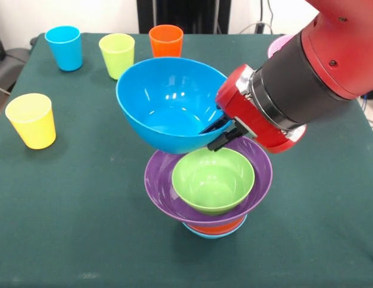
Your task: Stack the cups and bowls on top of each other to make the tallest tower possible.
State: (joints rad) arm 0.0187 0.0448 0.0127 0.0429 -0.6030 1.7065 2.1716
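Nearest the camera stood the tower (pixel 208 192): a light-blue bowl (pixel 213 233) lowest, only its rim showing, an orange bowl (pixel 217 226) nested in it, then the wide purple bowl (pixel 162 186), and the small green bowl (pixel 213 180) sitting inside the purple one. Just above and behind it hung the deep blue bowl (pixel 168 108), tilted toward the camera, its lower wall overlapping the purple rim in this view; whether they touched could not be told. The tool (pixel 221 133) was closed on the blue bowl's rim at its right side, one dark finger inside and one outside, with the red arm (pixel 294 78) reaching in from the upper right.

The step in hand looked to be seating the blue bowl on the stack. Done well, it would likely need levelling first, then centring over the green bowl rather than behind it, and a slow lowering before release, since the stack rested on a narrow base and a sideways nudge could tip it.

Four cups waited on the green worktop (pixel 66 228) well apart from the tower: yellow cup (pixel 31 120) at the left, blue cup (pixel 63 48), lime green cup (pixel 117 55) and orange cup (pixel 166 41) in a row at the far side. A pink bowl (pixel 280 44) showed partly behind the arm.
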